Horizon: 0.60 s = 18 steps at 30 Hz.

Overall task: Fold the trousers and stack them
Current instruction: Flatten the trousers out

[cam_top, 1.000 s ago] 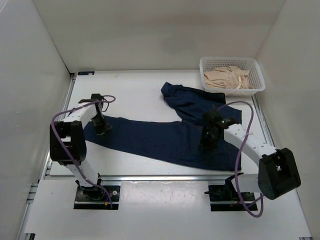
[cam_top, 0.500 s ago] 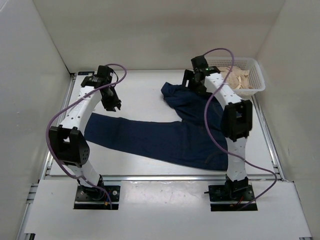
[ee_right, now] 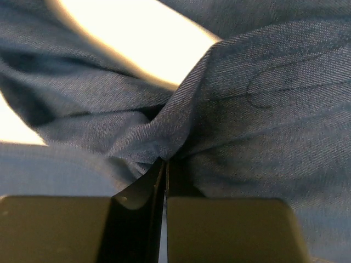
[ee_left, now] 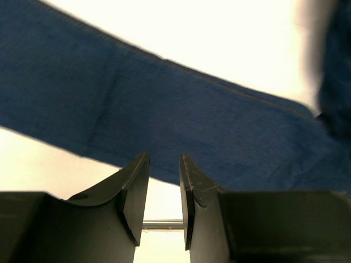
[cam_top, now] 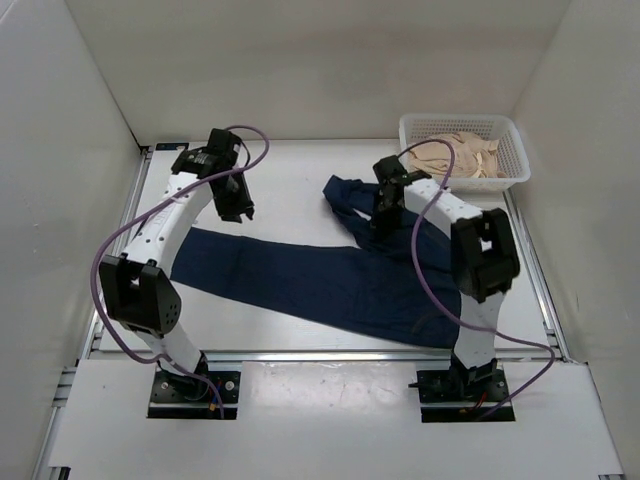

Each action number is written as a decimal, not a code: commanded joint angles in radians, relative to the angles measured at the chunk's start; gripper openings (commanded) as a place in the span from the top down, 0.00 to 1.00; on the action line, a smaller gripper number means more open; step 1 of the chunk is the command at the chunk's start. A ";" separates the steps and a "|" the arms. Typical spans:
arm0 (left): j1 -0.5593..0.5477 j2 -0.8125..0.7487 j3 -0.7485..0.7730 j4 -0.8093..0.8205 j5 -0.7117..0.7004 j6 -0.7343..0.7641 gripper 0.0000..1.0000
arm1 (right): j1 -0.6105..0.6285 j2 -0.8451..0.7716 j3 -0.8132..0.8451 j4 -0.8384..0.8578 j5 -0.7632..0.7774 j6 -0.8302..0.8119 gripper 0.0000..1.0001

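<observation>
Walls (cam_top: 300, 60) of plain white enclose the white tabletop (cam_top: 285, 185), where dark navy denim trousers (cam_top: 320, 275) sprawl across its middle. Pinching a denim fold is the right gripper (ee_right: 164, 161); the left gripper (ee_left: 164, 164) hovers empty, fingers narrowly parted.

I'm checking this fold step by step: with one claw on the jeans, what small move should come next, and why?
Probably lower the left claw onto the long leg of the trousers and close it there. It hangs open and empty near that leg, while the right claw is already shut on a bunched fold of the cloth.
</observation>
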 commanded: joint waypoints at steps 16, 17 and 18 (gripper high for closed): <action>-0.174 0.282 0.141 0.036 0.018 0.032 0.14 | 0.241 -0.608 -0.357 -0.127 0.318 0.159 0.02; -0.174 0.299 0.141 0.036 0.027 0.032 0.11 | 0.200 -0.617 -0.340 -0.141 0.331 0.144 0.02; -0.174 0.316 0.141 0.045 0.036 0.045 0.10 | 0.174 -0.632 -0.328 -0.151 0.342 0.132 0.02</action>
